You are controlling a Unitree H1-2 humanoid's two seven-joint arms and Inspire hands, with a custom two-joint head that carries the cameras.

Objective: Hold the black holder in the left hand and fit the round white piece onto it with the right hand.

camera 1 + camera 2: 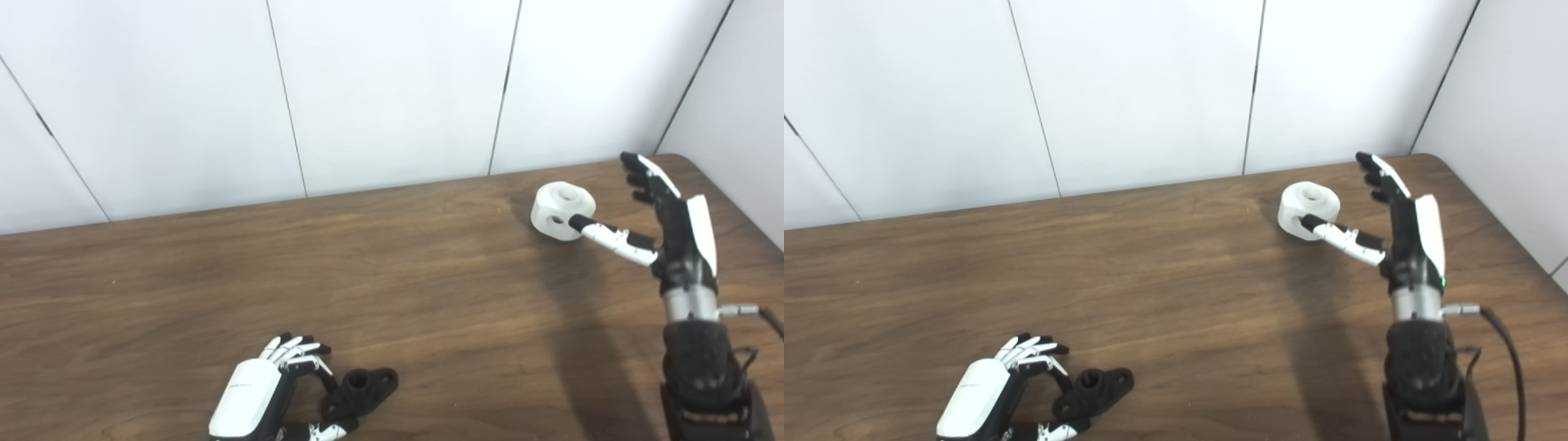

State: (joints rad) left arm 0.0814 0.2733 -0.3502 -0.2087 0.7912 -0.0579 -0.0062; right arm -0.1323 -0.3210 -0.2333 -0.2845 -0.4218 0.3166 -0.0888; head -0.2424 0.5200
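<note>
Our right hand (674,226) is at the far right of the counter (184,288), spread wide: its fingers (649,174) point up and away toward the far edge, and its thumb (609,236) stretches left, well apart from them. We see the thumb's dark tip against the right side of the round white piece (560,211), touching it or very nearly so. The fingers stand clear of the piece, so nothing is gripped there. The white piece rests on the counter at the far right, near the wall panels, with a round boss on top and holes in its side.

Our left hand (986,392) is at the near edge, left of centre, back of the hand upward. Its fingers (1032,352) curl toward the black holder (1096,386), and the thumb (1059,429) comes in from the near side. The fingertips are right at the holder's left end, but we cannot tell whether they press on it or stop just short; the hand is partly curled, not clenched. The holder lies flat on the counter, just right of the hand, showing a raised collar with a bore and a flat flange with a hole.

We count two hands, one black holder and one round white piece. The holder and the piece are well apart, at opposite sides of the counter.
</note>
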